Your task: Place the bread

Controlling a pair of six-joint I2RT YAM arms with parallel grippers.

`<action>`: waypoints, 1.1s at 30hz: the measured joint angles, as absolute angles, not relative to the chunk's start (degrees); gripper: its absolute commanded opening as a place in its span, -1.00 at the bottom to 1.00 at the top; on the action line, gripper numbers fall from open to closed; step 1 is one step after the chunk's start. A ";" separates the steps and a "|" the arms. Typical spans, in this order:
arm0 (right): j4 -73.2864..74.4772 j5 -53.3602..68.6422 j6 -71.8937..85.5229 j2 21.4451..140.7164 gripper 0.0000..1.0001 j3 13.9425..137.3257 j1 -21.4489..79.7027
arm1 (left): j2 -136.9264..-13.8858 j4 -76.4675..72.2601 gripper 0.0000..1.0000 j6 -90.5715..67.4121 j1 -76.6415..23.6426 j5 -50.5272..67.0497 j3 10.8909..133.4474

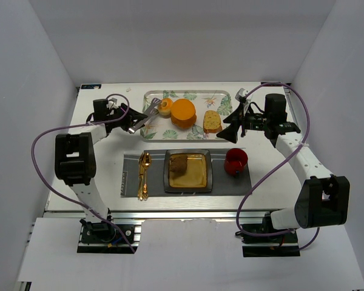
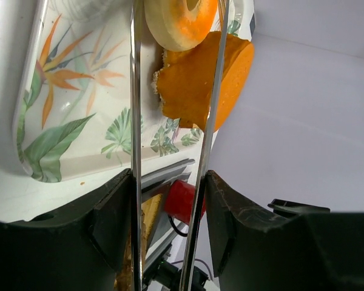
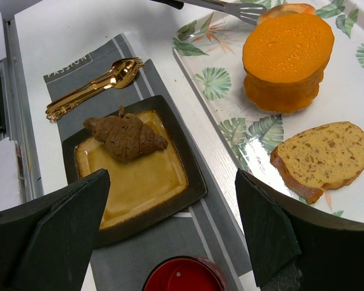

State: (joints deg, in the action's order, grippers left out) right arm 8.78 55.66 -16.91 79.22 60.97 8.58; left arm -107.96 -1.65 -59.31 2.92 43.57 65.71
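Left gripper (image 2: 167, 182) holds silver metal tongs (image 1: 147, 120) over the near-left part of a white leaf-printed tray (image 1: 188, 95) at the back of the white bench (image 1: 103, 176), its jaws pressed against the outside of both tong arms. In the left wrist view the arms stand apart, running up either side of a cream-and-orange ring-shaped pastry (image 1: 164, 107); whether the tips touch it cannot be told. Just right of the ring on the tray sits a thick round orange loaf (image 3: 288, 54), and right of that, apart from it, lies a flat tan slice of bread (image 3: 321, 154) with a brown crust, resting on the tray near its right end. Right gripper (image 3: 170, 236) hovers beside the tray's right end, close to the slice, its jaws wide apart and holding nothing. Nearer the arms, a grey place mat (image 1: 130, 182) carries a square dark-rimmed amber plate (image 1: 207, 173) with a brown croissant (image 3: 124, 136) on its far-left part, gold cutlery (image 3: 91, 88) to the plate's left and a red cup (image 1: 235, 162) to its right
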 measured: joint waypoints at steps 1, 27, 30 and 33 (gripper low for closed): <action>8.78 55.66 -16.91 79.22 0.77 60.97 8.58 | -108.33 -1.74 0.17 -59.42 2.90 43.77 66.00; 7.40 55.66 -16.05 79.22 0.77 60.97 8.51 | -112.38 10.33 -0.74 -51.55 -1.34 44.16 73.43; 7.38 55.66 -15.92 79.22 0.77 60.97 8.36 | -111.20 10.72 -0.82 -51.42 -1.15 44.14 73.41; 7.35 55.64 -15.81 79.18 0.77 60.95 8.27 | -108.60 10.85 -0.90 -51.42 -0.75 44.21 72.73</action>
State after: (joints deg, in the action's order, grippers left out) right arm 7.35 55.64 -15.81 79.18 60.95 8.27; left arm -108.60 10.85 -51.42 -0.75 44.21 72.73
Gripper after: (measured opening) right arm 0.886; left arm 0.354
